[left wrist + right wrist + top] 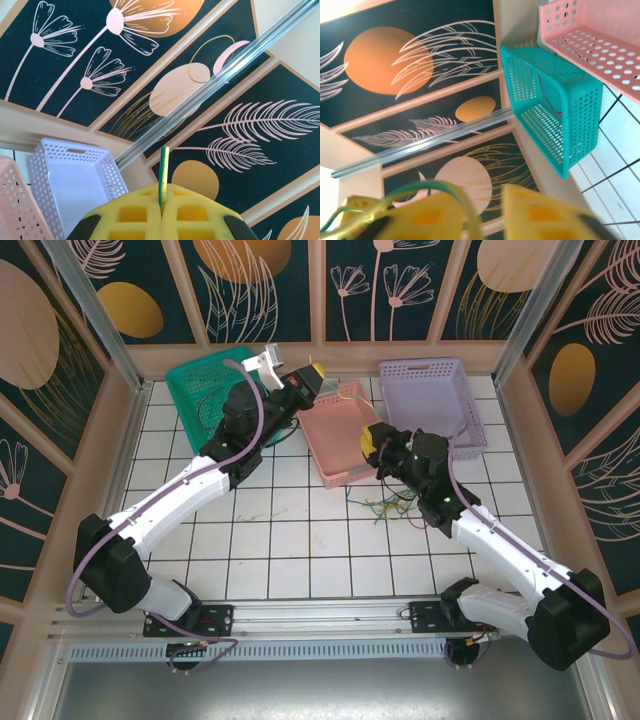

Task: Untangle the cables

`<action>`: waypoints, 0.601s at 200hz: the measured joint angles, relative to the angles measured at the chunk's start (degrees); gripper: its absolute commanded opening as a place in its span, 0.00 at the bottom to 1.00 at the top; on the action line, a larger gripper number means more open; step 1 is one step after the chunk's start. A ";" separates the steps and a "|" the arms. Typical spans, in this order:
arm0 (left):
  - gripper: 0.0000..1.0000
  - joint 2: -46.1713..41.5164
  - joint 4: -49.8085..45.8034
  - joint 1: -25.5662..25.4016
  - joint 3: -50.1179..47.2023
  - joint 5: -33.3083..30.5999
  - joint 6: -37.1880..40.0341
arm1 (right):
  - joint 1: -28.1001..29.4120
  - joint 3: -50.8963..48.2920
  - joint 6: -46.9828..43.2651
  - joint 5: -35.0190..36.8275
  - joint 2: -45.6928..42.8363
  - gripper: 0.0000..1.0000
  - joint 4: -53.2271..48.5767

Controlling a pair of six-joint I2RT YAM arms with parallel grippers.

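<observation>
Robotics lab test cell: left arm and right arm bolted at a white-tiled worktop, aluminium post and flower-printed wall panels beyond the fingers, plastic baskets just beside them.

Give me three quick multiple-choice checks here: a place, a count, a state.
1. Where lies the loose cable bunch? A on tiles before the pink basket; B inside it; C on the near rail.
2. How many baskets? A two; B three; C four.
3. Left tool? A wide open; B shut empty; C shut on a green cable.
1A, wires sprawl on white tiles; 2B, teal basket, pink basket, lilac basket; 3C, it pinches the cable.
</observation>
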 measured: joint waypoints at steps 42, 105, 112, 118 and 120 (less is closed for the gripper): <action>0.00 0.00 -0.26 0.07 0.09 -0.07 0.28 | -3.58 4.52 -6.36 -2.51 1.55 0.00 -5.05; 0.00 5.38 0.35 7.06 10.67 7.41 1.79 | 1.97 19.30 -45.20 -11.54 8.09 0.00 -30.53; 0.00 6.60 0.35 7.54 11.87 9.07 1.90 | 3.45 19.28 -49.37 -11.85 8.09 0.00 -32.72; 0.00 7.72 0.15 7.82 12.81 10.43 2.03 | 4.59 19.26 -52.74 -11.91 8.07 0.00 -34.21; 0.00 8.22 0.07 7.85 13.22 10.99 2.21 | 4.92 19.26 -54.01 -11.91 8.07 0.00 -34.71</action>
